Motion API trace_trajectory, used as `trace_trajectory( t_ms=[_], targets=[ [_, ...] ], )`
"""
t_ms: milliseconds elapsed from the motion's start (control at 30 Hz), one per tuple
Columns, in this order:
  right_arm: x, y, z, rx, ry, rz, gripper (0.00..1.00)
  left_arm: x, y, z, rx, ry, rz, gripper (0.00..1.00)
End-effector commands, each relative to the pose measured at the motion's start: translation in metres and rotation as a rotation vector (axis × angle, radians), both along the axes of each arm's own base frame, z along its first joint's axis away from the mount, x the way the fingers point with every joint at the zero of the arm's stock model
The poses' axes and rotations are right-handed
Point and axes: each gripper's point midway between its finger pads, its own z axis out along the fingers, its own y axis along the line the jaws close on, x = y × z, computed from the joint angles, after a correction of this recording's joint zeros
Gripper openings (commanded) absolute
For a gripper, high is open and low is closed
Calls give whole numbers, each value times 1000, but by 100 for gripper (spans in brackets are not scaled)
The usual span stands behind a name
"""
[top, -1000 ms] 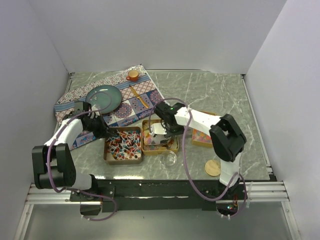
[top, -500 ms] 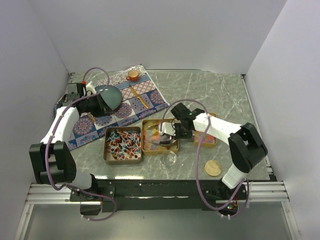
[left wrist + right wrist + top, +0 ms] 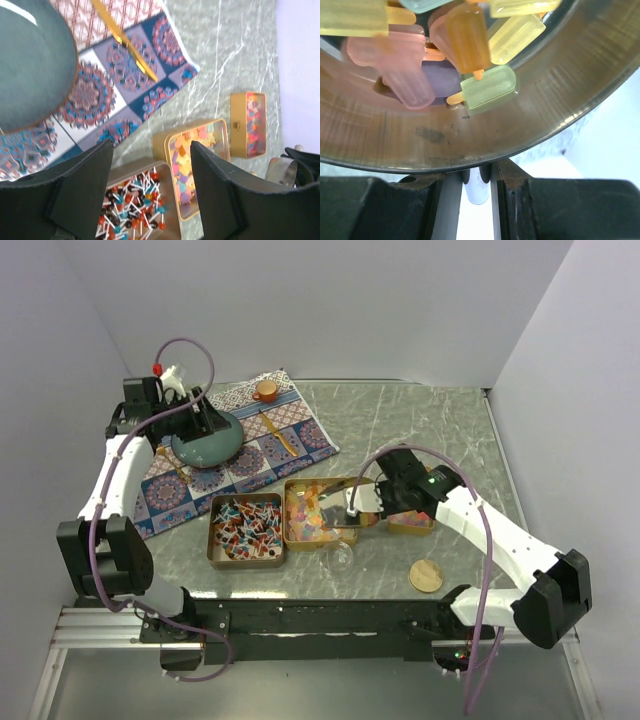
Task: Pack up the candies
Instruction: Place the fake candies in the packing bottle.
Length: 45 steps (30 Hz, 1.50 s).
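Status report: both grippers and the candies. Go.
Left gripper open, empty, raised by the plate. Right gripper shut on metal cup holding candies, at middle tin's right edge. No obstruction seen.

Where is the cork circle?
In the top view, the cork disc lies near the front edge of the table, on the right, just in front of the small tin.

Translucent, glossy candies (image 3: 470, 40) lie in a scuffed brushed-metal cup (image 3: 470, 145), the tins (image 3: 234, 125) are shiny gold metal, the teal plate (image 3: 30, 65) at ten o'clock is smooth and glazed on matt printed cloth (image 3: 100, 95), and the veined grey table (image 3: 420, 430) looks polished.
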Motion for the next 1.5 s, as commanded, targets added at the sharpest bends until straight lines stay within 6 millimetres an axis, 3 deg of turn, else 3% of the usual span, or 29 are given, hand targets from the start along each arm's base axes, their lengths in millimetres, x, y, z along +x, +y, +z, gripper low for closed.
trace_trajectory(
  t_ms=[0, 267, 367, 433, 633, 867, 1233, 1467],
  targets=[
    [-12, -35, 4, -210, -40, 9, 0, 16, 3, 36, 36, -131, 1, 69],
    [-19, -47, 9, -333, -84, 22, 0, 12, 9, 43, 37, -205, 71, 69],
    [-21, -49, 10, -384, -102, 31, 0, 2, 5, 34, -11, -202, 95, 69],
    [-22, -45, 13, -393, -103, 35, 0, -6, 2, 21, -47, -171, 103, 68],
    [-18, -37, 16, -454, -167, 40, 0, -7, 1, 34, -60, -211, 112, 67],
    [-16, -14, 25, -485, -201, 40, 0, -10, 3, 36, -50, -238, 121, 68],
    [-13, -8, 42, -585, -249, 69, 0, -17, 0, 47, -62, -273, 114, 68],
    [-18, 0, 40, -632, -257, 121, 0, -24, -1, 52, -59, -298, 107, 68]
  ],
)
